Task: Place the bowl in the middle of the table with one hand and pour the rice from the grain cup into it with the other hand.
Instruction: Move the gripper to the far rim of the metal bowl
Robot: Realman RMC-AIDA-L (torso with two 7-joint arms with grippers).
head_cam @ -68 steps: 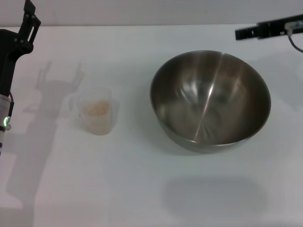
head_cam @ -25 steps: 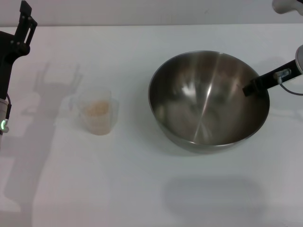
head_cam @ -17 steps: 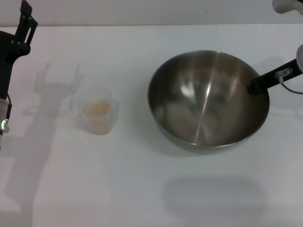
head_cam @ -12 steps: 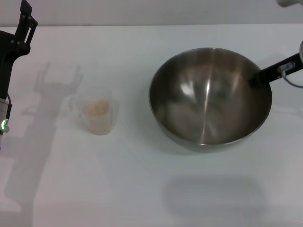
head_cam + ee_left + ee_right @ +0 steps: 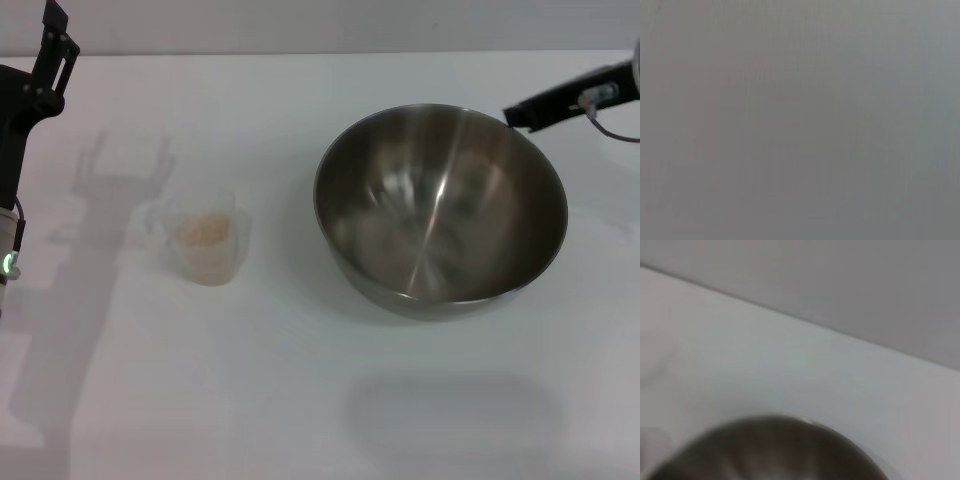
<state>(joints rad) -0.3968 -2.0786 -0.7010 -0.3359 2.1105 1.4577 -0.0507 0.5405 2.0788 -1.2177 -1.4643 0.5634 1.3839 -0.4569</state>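
Grey wall [image 5: 300, 25] behind far edge; arm shadows [image 5: 110, 190] at left

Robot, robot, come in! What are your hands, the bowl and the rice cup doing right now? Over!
Right gripper above bowl far rim, not holding. Left gripper parked far left. Grain cup upright, rice inside. Nothing between them.

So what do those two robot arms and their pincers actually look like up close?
The left pincer is matte black with slim, angular fingers on a black wrist block. Below it the arm turns silver-white, with a small green light. The right pincer shows as a thin black bar with a small silvery fitting and a dark cable trailing off.
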